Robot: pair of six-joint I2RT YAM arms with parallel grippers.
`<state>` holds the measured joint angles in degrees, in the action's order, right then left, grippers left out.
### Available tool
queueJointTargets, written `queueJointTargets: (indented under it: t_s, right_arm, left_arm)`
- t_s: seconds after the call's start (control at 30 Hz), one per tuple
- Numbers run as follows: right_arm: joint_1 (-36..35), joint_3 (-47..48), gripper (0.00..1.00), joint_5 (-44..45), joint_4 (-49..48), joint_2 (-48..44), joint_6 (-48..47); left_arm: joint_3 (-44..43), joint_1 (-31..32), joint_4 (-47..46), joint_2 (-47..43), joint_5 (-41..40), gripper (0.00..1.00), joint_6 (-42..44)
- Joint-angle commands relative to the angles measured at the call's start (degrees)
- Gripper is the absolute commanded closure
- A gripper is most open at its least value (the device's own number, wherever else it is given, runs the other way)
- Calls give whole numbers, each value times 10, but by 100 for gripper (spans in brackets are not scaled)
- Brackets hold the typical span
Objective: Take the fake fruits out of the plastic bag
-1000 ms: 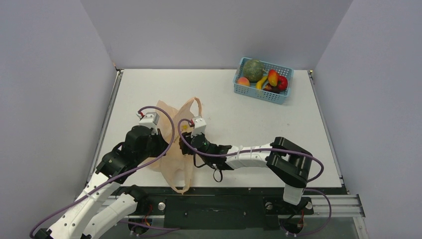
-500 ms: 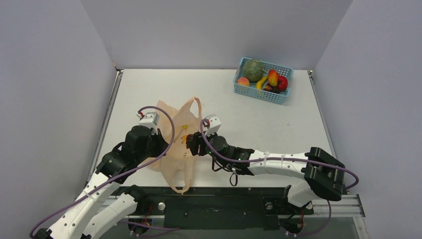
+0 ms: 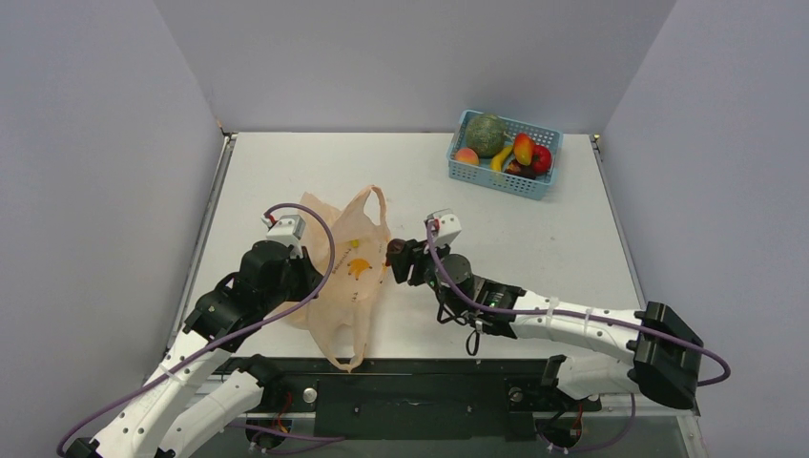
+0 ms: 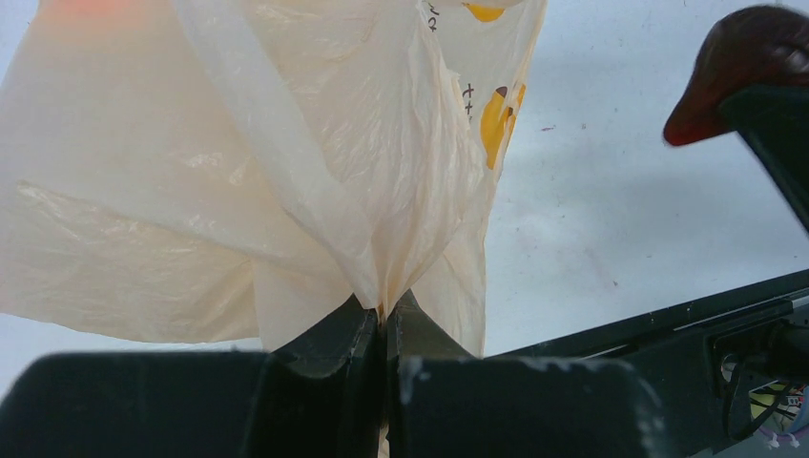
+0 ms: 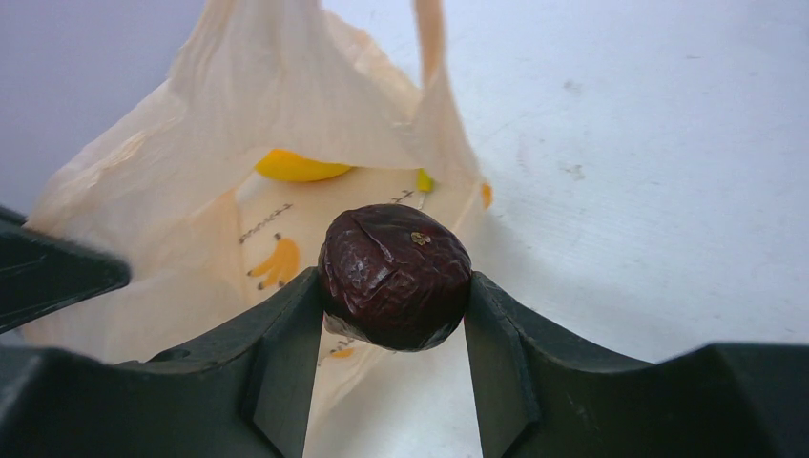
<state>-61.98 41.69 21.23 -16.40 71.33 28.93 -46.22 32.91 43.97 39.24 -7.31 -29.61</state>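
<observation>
The right jaws clamp the dark maroon plum (image 5: 394, 277) just beside the plastic bag (image 4: 191, 172), over the tabletop (image 3: 534, 229). The left jaws are pinched together on the bag's gathered film.

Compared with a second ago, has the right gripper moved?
Yes. The right gripper, shut on the maroon plum, has pulled rightward out of the plastic bag, toward the blue basket's side.
</observation>
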Motion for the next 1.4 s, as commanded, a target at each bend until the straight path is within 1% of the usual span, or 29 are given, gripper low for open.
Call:
queueJointTargets:
  t_s: [0.0,0.13,0.23,0.37,0.57,0.73,0.9,1.03,1.37]
  right_arm:
    - [47,-18,100,30,6,-52,1]
    - [102,-37,100,33,6,-78,5]
    - [164,-31,100,22,28,-82,20]
    - [234,-23,100,1,34,-76,25]
    - [326,29,100,-31,56,-20,24]
    - [403,73,100,-81,61,41,33]
    - [452,135,100,-117,74,110,35]
    - [488,174,100,-132,89,148,34]
    - [534,260,100,-155,95,232,41]
  left_arm:
    - [-12,2,-9,-1,-7,100,-2]
    - [-12,2,-9,5,-7,100,-2]
    - [-13,3,-8,7,-8,100,-3]
    - [-13,3,-6,4,-14,100,-4]
    - [-14,3,-6,8,-14,100,-5]
    - [-14,3,-6,10,-12,100,-3]
    - [-14,4,-6,8,-12,100,-3]
    - [-13,5,-8,5,-11,100,-2]
    - [-14,4,-9,8,-6,100,0]
